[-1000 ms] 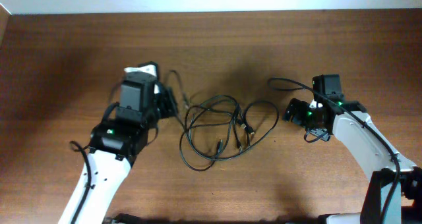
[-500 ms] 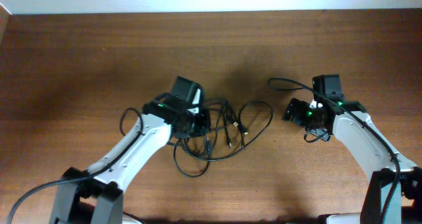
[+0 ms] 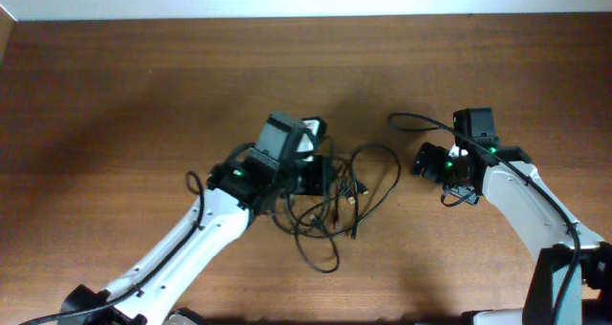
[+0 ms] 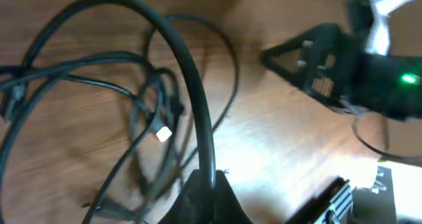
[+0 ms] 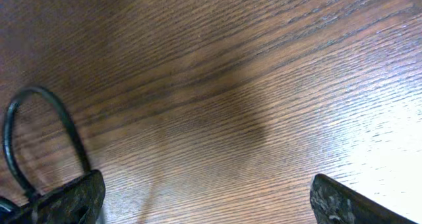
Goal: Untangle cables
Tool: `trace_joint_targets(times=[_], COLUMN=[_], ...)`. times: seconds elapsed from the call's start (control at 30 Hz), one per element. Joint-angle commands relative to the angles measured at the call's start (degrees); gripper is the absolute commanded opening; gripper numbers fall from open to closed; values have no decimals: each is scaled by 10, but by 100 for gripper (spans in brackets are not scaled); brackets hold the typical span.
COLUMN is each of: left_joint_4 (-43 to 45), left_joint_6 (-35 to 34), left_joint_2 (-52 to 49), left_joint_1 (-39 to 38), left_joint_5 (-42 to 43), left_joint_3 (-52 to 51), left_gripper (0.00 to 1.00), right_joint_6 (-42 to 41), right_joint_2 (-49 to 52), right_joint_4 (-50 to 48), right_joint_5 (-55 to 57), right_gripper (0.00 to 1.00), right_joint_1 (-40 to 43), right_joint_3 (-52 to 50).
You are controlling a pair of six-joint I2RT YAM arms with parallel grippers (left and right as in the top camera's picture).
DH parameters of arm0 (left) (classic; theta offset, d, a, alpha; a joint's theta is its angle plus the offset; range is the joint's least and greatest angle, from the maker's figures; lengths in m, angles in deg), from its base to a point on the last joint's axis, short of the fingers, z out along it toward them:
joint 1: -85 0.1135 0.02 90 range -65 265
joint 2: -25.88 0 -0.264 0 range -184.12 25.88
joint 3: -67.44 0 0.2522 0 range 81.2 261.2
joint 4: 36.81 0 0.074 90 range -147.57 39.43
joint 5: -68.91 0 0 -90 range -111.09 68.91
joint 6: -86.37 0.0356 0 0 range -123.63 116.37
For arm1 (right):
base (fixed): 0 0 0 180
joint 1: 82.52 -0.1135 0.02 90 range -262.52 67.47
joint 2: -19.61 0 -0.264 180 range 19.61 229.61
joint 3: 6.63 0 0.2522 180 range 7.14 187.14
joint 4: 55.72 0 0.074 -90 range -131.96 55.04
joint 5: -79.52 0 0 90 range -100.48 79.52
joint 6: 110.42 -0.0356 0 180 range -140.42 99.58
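The cables lie as a tangled bundle of thin black loops at the table's middle. One loop reaches right and another trails toward the front. My left gripper is over the bundle's left side. In the left wrist view it is shut on one black cord that arcs up and away, and a silvery plug shows among the other loops. My right gripper is to the right of the bundle. Its jaws are open over bare wood and hold nothing.
A thicker black wire loops from the right arm's wrist and also shows in the right wrist view. The right arm appears in the left wrist view beyond the cords. The table is brown wood.
My left arm swung from the left to the middle, and the bundle has shifted right and bunched up with a loop trailing forward. The right arm has not moved.
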Motion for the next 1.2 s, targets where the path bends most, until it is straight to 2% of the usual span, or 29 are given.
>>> trace_joint_targets(times=[0.0, 0.13, 0.2, 0.27, 0.37, 0.43, 0.47, 0.53, 0.57, 0.6, 0.63, 0.67, 0.7, 0.87, 1.03, 1.17], left_joint_4=[25, 25, 21, 6, -36, -102, -132, -138, -137, -137, -137, -137, -136, -109, -68, -54], left_joint_6=[-39, -75, -140, -191, -191, -152, -139, -137, -137, -137, -137, -138, -138, -138, -140, -140], left_joint_2=[11, 11, 2, -22, -51, -54, -54, -54, -54, -54, -54, -54, -54, -56, -90, -100], left_joint_1=[-43, -74, -120, -163, -163, -134, -109, -60, -50, -42, -42, -42, -43, -44, -97, -106], left_joint_5=[-70, -128, -197, -309, -473, -557, -588, -572, -549, -504, -468, -449, -418, -238, -231, -231], left_joint_3=[5, 5, 5, 5, 5, 5, 5, 5, 5, 5, 5, 5, 5, 5, 4, 4], left_gripper=[0, 0, 0, 0, 0, 9, 10, 13, 17, 25, 58, 82, 99, 99, 99, 99], right_joint_6=[-4, -4, -4, -4, -4, -4, -4, -4, -4, -4, -4, -4, -4, -4, -4, -4], right_joint_2=[0, 0, 0, 0, 0, 0, 0, 0, 0, 0, 0, 0, 0, 0, 0, 0], right_joint_4=[0, 0, 0, 0, 0, 0, 0, 0, 0, 0, 0, 0, 0, 0, 0, 0], right_joint_5=[7, 7, 7, 7, 7, 7, 7, 7, 7, 7, 7, 7, 7, 7, 7, 7], right_gripper=[98, 99, 98, 99, 98, 99, 98, 98, 99, 99, 99, 99, 99, 98, 99, 99], right_joint_1=[4, 4, 4, 4, 4, 4, 4, 4, 4, 4, 4, 4, 4, 4, 4, 4], right_joint_3=[2, 2, 2, 2, 2, 2, 2, 2, 2, 2, 2, 2, 2, 2, 2, 2])
